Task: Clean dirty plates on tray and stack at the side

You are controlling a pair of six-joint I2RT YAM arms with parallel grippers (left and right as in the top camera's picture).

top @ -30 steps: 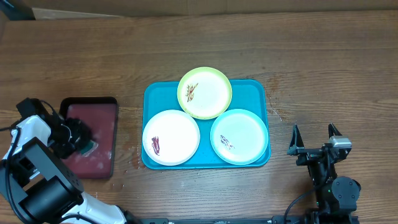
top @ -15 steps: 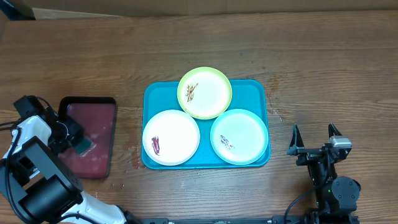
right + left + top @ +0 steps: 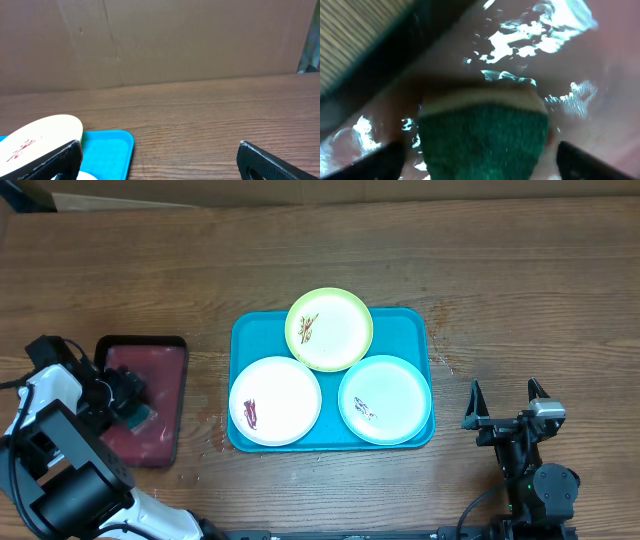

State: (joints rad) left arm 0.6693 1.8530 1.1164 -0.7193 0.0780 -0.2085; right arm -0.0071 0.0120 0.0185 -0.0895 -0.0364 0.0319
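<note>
Three plates lie on the teal tray (image 3: 405,325): a yellow-green plate (image 3: 329,329) at the back, a white plate (image 3: 275,400) front left and a pale mint plate (image 3: 385,399) front right, each with a small smear. My left gripper (image 3: 133,406) is far left of them, low over a dark red tray. It stands open astride a green sponge (image 3: 482,135), with a gap at each finger. My right gripper (image 3: 505,402) hovers open and empty right of the teal tray. In the right wrist view, the yellow-green plate (image 3: 40,137) and the teal tray's corner (image 3: 107,150) show.
The dark red, black-rimmed tray (image 3: 160,370) lies at the left of the table, its surface wet and shiny (image 3: 535,30). Bare wooden table (image 3: 470,260) surrounds the teal tray. A brown cardboard wall (image 3: 175,40) stands behind the table.
The left gripper shifted slightly over the red tray with the sponge, and the tray's near end slid a little left. The right arm and the plates have not moved.
</note>
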